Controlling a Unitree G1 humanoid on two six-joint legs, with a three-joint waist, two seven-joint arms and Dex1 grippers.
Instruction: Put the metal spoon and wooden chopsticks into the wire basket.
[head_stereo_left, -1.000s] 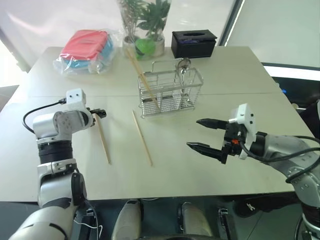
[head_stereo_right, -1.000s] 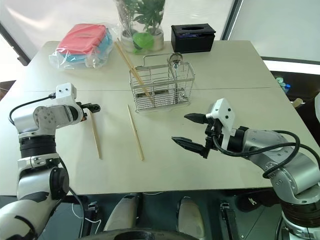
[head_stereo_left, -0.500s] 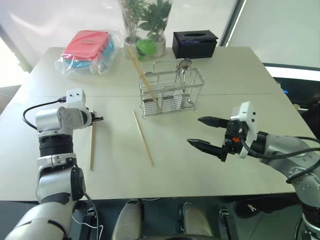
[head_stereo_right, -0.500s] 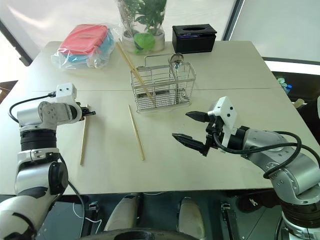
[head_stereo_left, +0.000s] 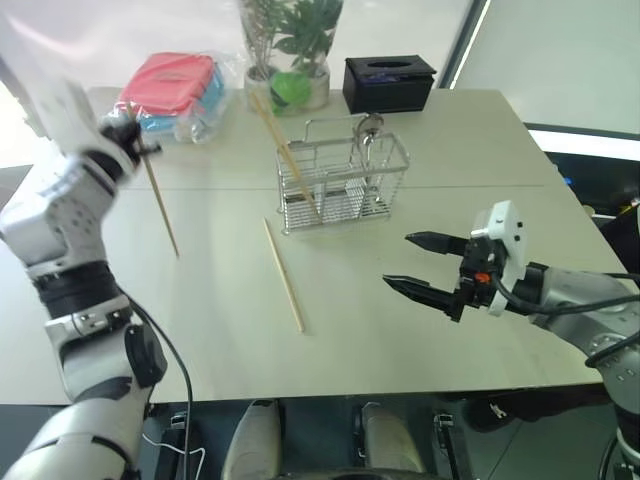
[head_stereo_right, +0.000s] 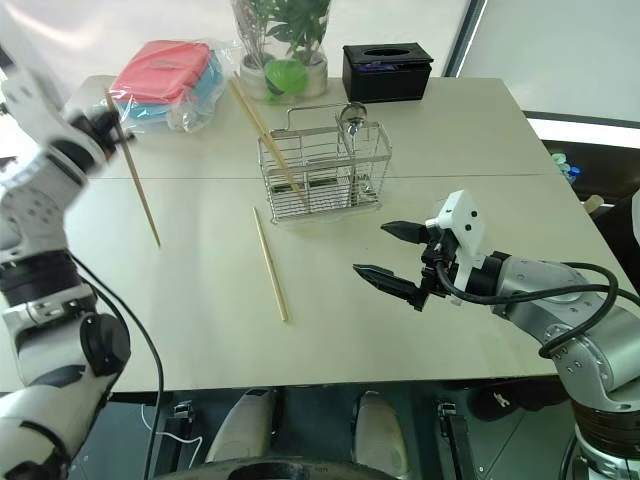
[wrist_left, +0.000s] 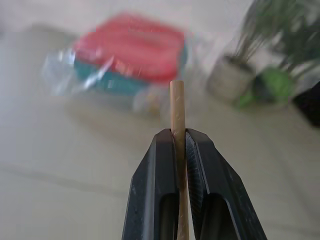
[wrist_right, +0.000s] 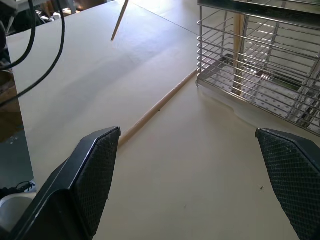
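Left gripper (wrist_left: 181, 145) pinches one wooden chopstick (head_stereo_left: 160, 205) above the table (head_stereo_left: 480, 150). Right gripper (head_stereo_left: 420, 262) hovers spread wide, empty. Four chopsticks: one held, one lying flat (head_stereo_left: 284, 275), two leaning in the wire basket (head_stereo_left: 345, 185) with the metal spoon (head_stereo_left: 368, 135). Behind stand a plant (head_stereo_left: 290, 45), black tissue box (head_stereo_left: 390, 83) and bagged pouch (head_stereo_left: 170, 88).

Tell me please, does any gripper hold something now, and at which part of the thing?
The left gripper holds one wooden chopstick near its upper end, the rest hanging down toward the table. The right gripper is open, holding nothing.
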